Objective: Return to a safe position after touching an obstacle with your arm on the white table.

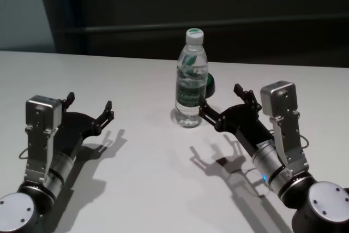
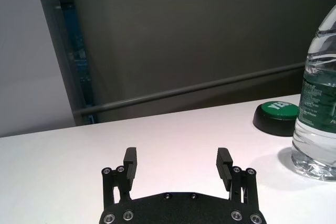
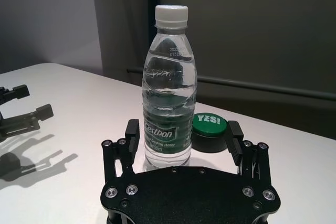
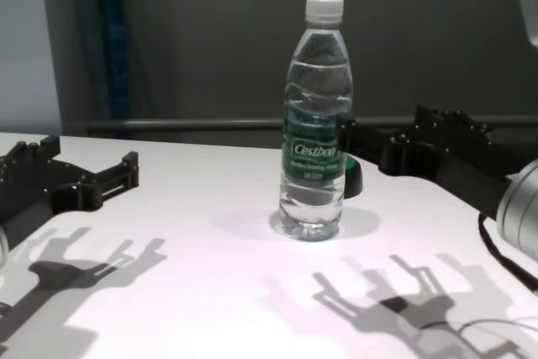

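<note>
L gripper (image 1: 90,107): hovers over white table (image 1: 147,189), left side, jaws spread, holding nothing.
Bottle (image 1: 191,80): upright, mid-table, green button (image 1: 209,84) just behind.
R gripper (image 1: 222,102): jaws apart, near finger (image 1: 208,115) right by bottle label; contact unclear.

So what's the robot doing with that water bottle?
It isn't holding it. The water bottle stands upright on the white table, with a green button just behind it. The right pincer is open and right up against the bottle, one finger beside its label, as if the arm has bumped it. The left pincer is open too, hovering off to the side, holding nothing.
</note>
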